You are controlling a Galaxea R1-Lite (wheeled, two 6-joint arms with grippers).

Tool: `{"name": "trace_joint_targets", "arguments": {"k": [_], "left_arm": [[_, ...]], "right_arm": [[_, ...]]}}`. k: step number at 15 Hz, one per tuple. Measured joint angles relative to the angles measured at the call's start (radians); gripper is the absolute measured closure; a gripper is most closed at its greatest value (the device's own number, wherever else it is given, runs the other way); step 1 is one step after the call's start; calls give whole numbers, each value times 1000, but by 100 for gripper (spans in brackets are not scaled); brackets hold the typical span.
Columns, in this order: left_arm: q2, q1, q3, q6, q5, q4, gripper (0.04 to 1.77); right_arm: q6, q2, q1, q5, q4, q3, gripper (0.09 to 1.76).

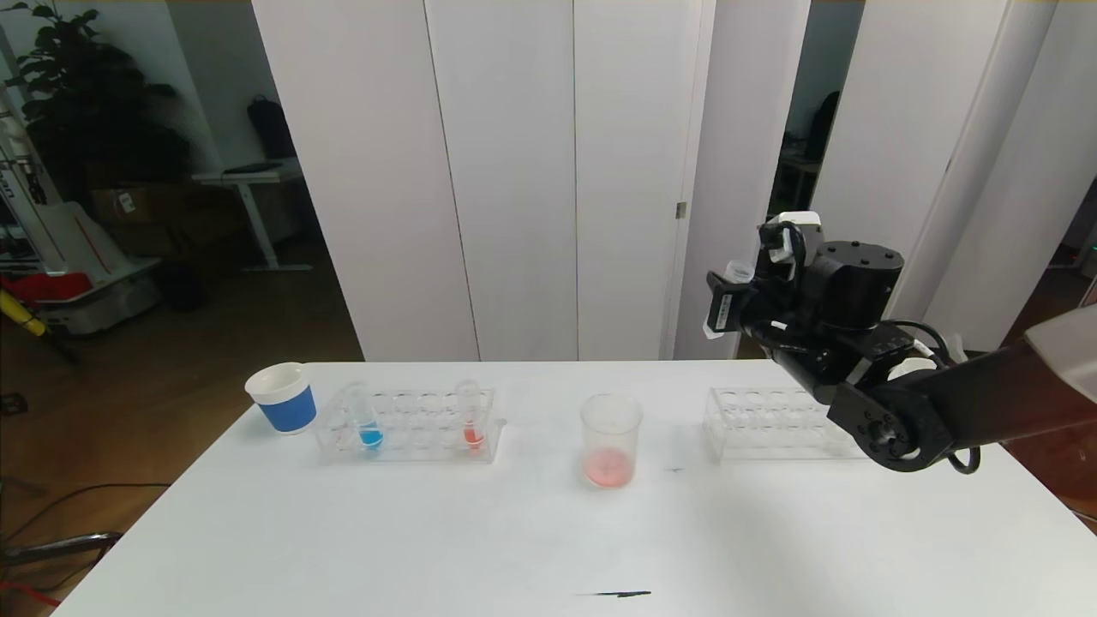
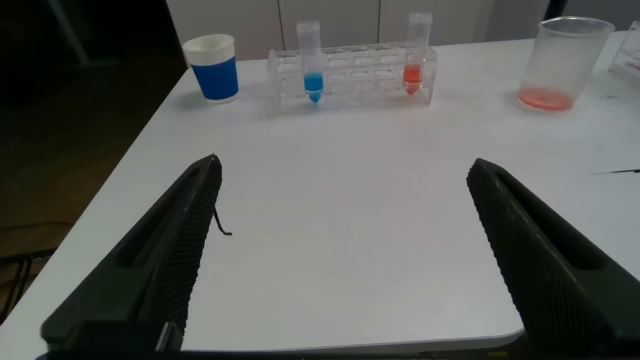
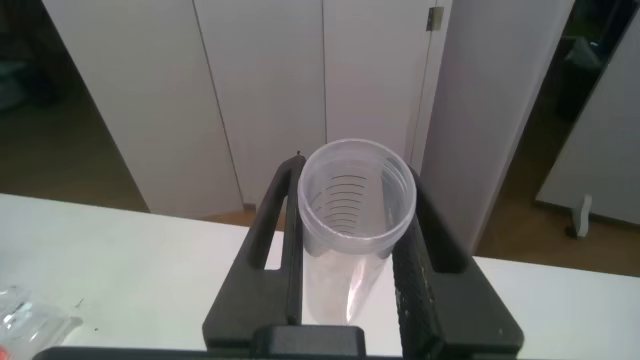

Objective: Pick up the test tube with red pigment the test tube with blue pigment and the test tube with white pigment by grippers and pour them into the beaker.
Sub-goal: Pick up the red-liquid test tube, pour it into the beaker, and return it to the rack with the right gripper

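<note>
The beaker point(image 1: 610, 441) point(image 2: 563, 62) stands mid-table with a thin pink-red layer at its bottom. In the left rack point(image 1: 420, 428) the test tube with blue pigment point(image 1: 368, 424) point(image 2: 312, 75) and the test tube with red pigment point(image 1: 470, 420) point(image 2: 418, 62) stand upright. No test tube with white pigment shows. My right gripper point(image 1: 728, 300) point(image 3: 355, 180) hangs high, right of the beaker, shut on a clear tube point(image 1: 738, 274) point(image 3: 355, 205) that looks empty. My left gripper point(image 2: 345, 168) is open over the table's near edge, empty.
A blue-banded white paper cup point(image 1: 281, 396) point(image 2: 213, 67) stands left of the left rack. An empty clear rack point(image 1: 771, 420) sits on the right, below the right arm. A small black mark point(image 1: 621, 593) lies near the front edge.
</note>
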Motion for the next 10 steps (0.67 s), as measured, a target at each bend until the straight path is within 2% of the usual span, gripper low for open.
{"name": "trace_joint_targets", "arguments": {"k": [4,10], "left_arm": [[0,0,0,0,0,0,6],[0,0,0,0,0,0,6]], "right_arm": [[-3,-59,-92,-78,-17,29,127],[-23,-91,-294,-125,-239,121,127]]}}
